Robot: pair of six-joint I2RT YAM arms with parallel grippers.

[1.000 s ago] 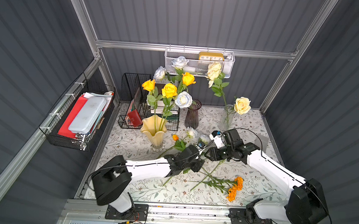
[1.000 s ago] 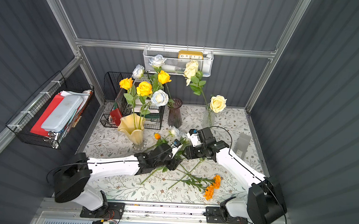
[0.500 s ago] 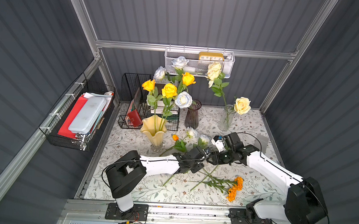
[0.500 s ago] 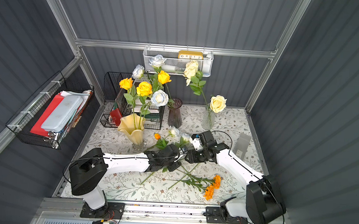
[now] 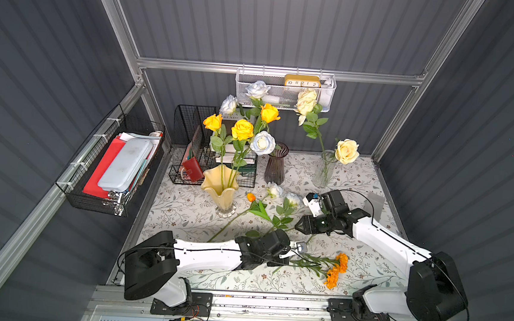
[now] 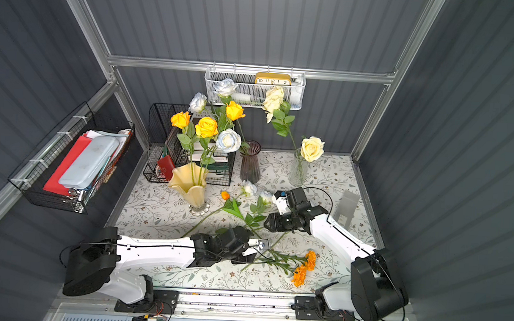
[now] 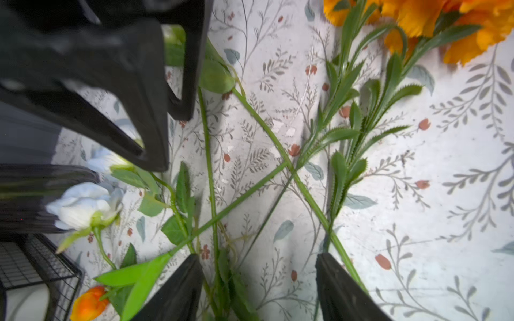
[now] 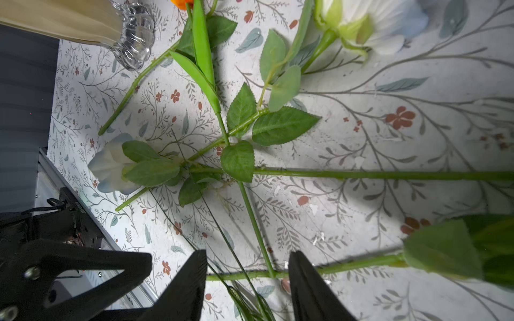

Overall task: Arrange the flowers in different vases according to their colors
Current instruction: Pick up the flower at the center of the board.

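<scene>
- 3 vases stand at rear of desk, mid-frame in both top views: yellow vase left, purple vase centre, clear vase right.
- Yellow roses in yellow vase; blue-white roses rise from purple vase; cream roses in clear vase.
- Loose on desk, centre frame, just below purple vase: 2 blue-white buds & orange bud, leafy stems crossing.
- Marigolds lie flat, lower right of centre, heads pointing right.
- L jaws: spread wide, low over crossed stems; in L wrist view several stems run btwn them at bottom edge, none pinched.
- R jaws: spread, low over desk; in R wrist view several stems cross the gap at bottom of frame, not pinched.
</scene>
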